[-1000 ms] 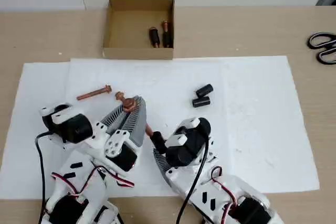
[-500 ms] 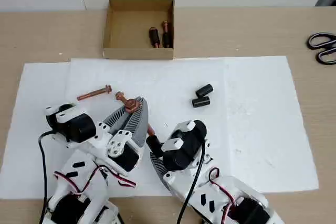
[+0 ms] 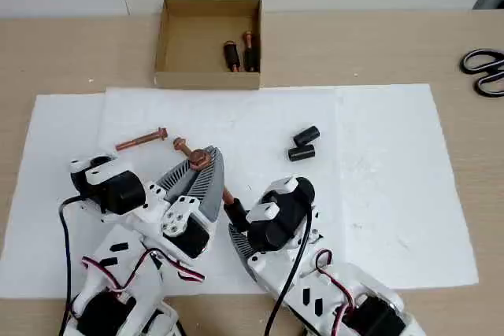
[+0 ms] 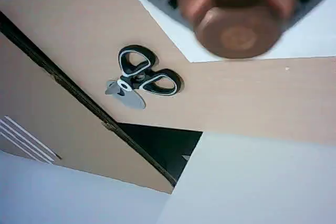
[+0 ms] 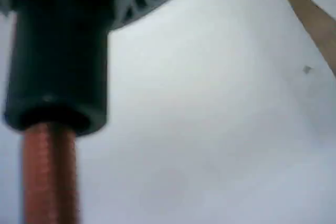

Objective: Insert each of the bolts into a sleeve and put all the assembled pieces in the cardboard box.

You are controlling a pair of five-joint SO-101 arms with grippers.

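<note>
Box (image 3: 187, 43): two assembled pieces (image 3: 240, 54) inside, near right wall. Left gripper (image 3: 206, 155) clenched on bolt (image 3: 181, 146), shank tip in sleeve (image 3: 235, 210) clamped by right gripper (image 3: 236, 215). On paper (image 3: 378, 194): two loose bolts (image 3: 140, 141), two spare sleeves (image 3: 303, 145).

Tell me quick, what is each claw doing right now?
Left gripper: shut on the copper hex-head bolt.
Right gripper: shut on the black cylindrical sleeve.

On the paper (image 3: 378, 194): two loose bolts (image 3: 140, 141) left, sleeves (image 3: 306, 135) right. Behind, cardboard box (image 3: 206, 79) holding assembled pieces (image 3: 231, 55). Far right, scissors (image 3: 484, 71).
</note>
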